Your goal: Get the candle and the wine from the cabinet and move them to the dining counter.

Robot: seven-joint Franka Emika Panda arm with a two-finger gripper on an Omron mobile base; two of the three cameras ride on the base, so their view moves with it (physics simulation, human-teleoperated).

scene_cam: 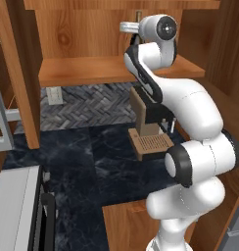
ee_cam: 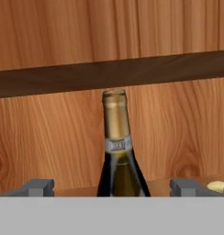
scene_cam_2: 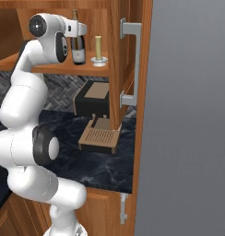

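The wine, a dark bottle with a long neck, stands upright on the shelf of the open cabinet. Just right of it the candle stands pale on a small glassy dish. In the hand view the wine rises dead centre between my two fingertips, still a little ahead of them, and the candle peeks in at the right edge. My gripper is open at the bottle's neck height, holding nothing. From the left, the gripper reaches into the cabinet. The dining counter is out of view.
A brown coffee machine sits on the dark worktop under the shelf, backed by herringbone tiles. The cabinet's open right door with its grey handle stands close beside the candle. A grey appliance sits at lower left.
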